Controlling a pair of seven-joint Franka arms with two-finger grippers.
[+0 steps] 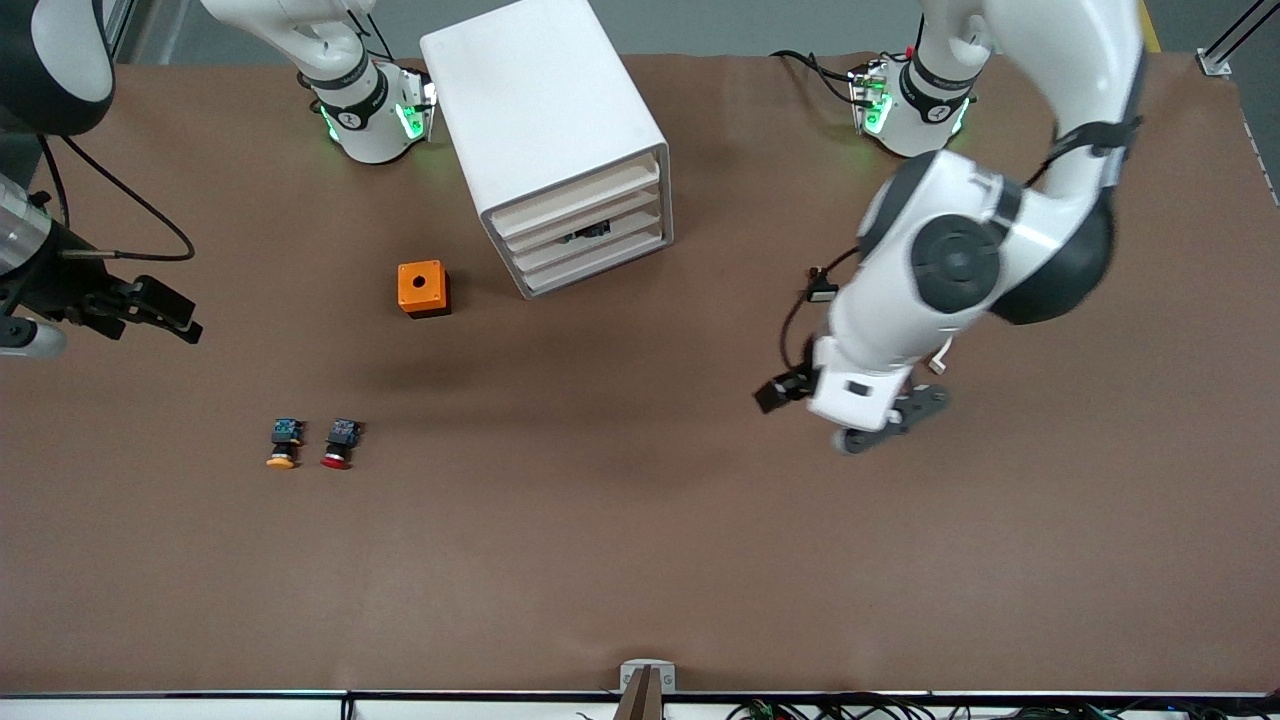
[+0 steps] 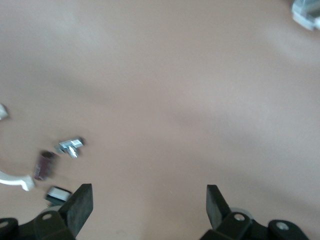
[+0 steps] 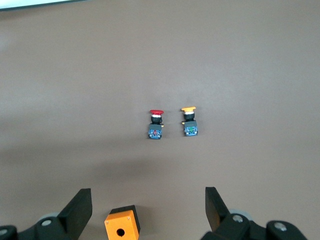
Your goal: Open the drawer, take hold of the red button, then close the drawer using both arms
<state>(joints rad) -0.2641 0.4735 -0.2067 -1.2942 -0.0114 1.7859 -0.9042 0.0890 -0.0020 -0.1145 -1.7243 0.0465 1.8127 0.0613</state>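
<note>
The white cabinet stands at the robots' side of the table, and all its drawers look pushed in. A dark item shows through the front of one middle drawer. The red-capped button lies on the table beside its orange-yellow twin. Both also show in the right wrist view, the red one and the twin. My right gripper is open and empty, in the air at the right arm's end of the table. My left gripper is open and empty over bare table.
The orange cube with a hole sits between the cabinet and the buttons; it shows between my right fingers. The arm's own cable hangs beside my left gripper. The brown table spreads wide toward the front camera.
</note>
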